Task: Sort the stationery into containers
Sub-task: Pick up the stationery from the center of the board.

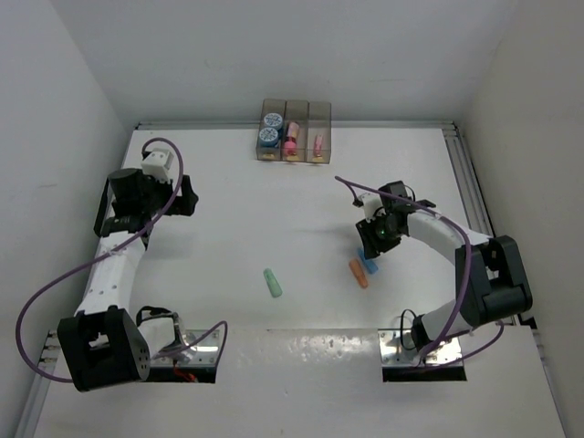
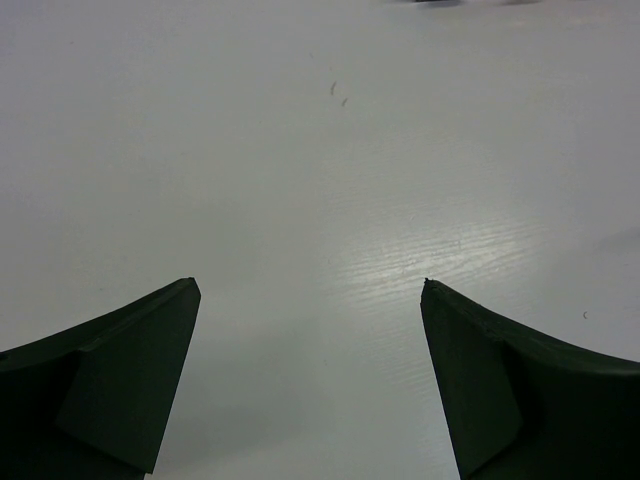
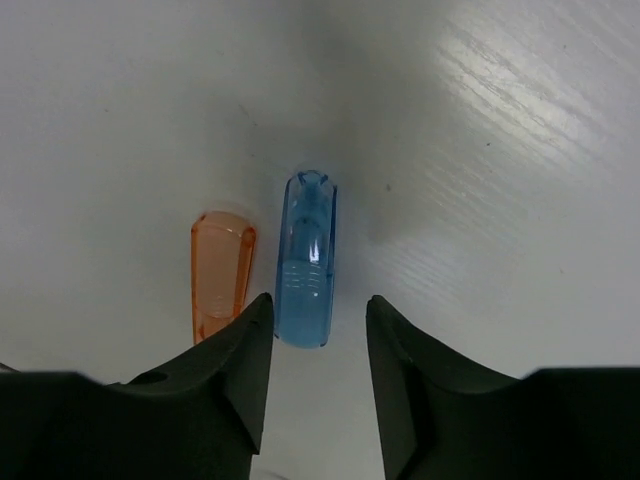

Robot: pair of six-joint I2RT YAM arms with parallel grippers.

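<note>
— Where does the stationery sit?

— The blue capsule (image 3: 307, 262) lies flat on the white table (image 1: 274, 210), right of centre, with the orange capsule (image 3: 221, 272) just beside it and roughly parallel. In the top view the two look nearly touching; the wrist view shows a thin gap. The green capsule (image 1: 272, 283) lies alone, well apart to their left, near the middle of the table.

— And the containers?

— The three bins (image 1: 294, 117) stand joined in a row at the far edge. The left one holds both patterned cylinders (image 1: 270, 129), the middle one a magenta piece (image 1: 292, 143), the right one a pink piece (image 1: 318, 144).

— What about the right gripper (image 3: 318, 305)?

— It hangs low over the blue capsule, fingers spread, the capsule's near end lying in the gap between the tips. Neither finger touches it. The orange capsule lies just outside one finger.

— The left gripper (image 2: 310, 285)?

— Its fingers stand wide apart over bare table on the left side, gripping nothing, well away from every piece
</note>
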